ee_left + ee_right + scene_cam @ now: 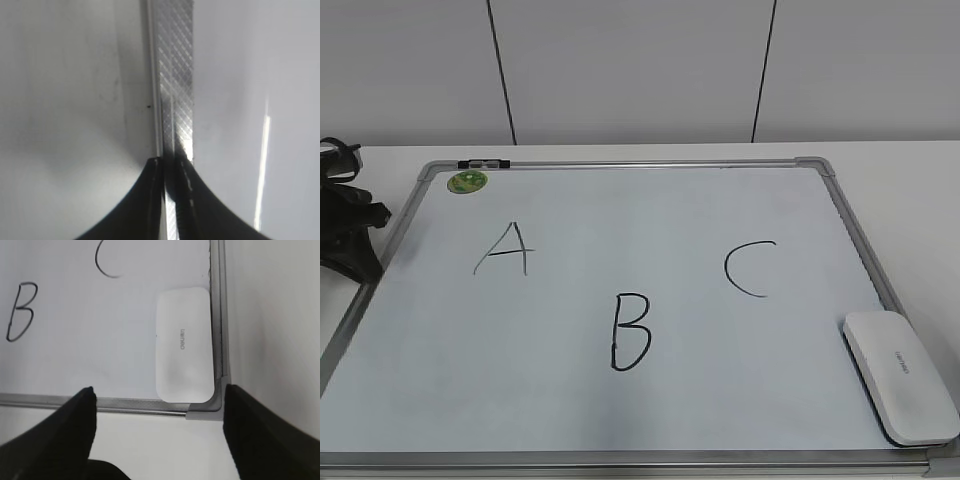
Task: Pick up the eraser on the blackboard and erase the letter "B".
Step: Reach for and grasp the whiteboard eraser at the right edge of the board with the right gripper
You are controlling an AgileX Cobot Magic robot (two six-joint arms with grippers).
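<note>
So the left gripper (345, 225) is parked just off the blackboard's (620, 458) left edge with its fingers (150, 200) pressed together on nothing, tips sitting right over the board's metal frame. On the blackboard itself, going across, there's a green magnet (467, 181) in the far left corner, then an "A" (503, 249), the letter "B" (630, 332) a bit nearer the front edge around the middle, and a "C" (749, 268). The eraser (900, 376) lies flat in the blackboard's near right corner, snug against the frame, and the right gripper (159, 427) hangs just off that corner with its fingers spread wide, not touching anything.
</note>
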